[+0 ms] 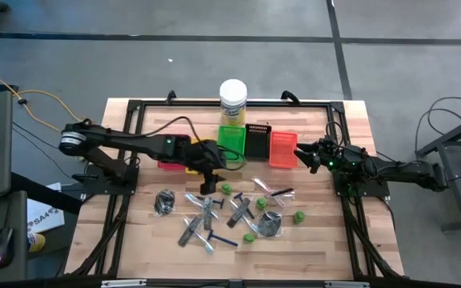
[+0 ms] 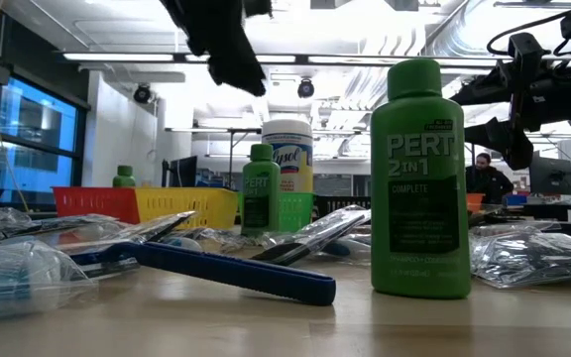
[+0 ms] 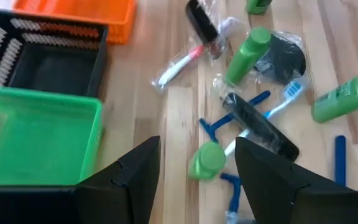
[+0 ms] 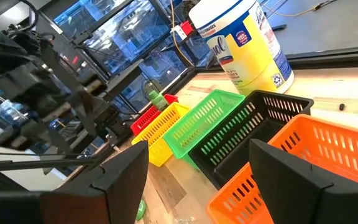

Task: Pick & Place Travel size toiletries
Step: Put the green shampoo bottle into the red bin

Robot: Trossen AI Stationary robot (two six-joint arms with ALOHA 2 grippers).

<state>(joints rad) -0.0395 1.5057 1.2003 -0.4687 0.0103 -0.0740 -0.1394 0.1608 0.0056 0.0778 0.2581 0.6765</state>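
- Now the left gripper point(image 1: 208, 186) hovers mid-desk, jaws released (nothing held), over the travel size toiletries point(image 1: 230, 214) scattered toward the front edge.
- Right gripper point(image 1: 301, 154), jaws spread, waits by the orange tray point(image 1: 282, 149).

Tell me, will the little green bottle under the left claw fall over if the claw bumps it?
Probably. The green bottle stands upright on a small base, so a sideways nudge could tip it. Being round, it may then roll across the smooth wooden table. The open left claw hovers right above it.
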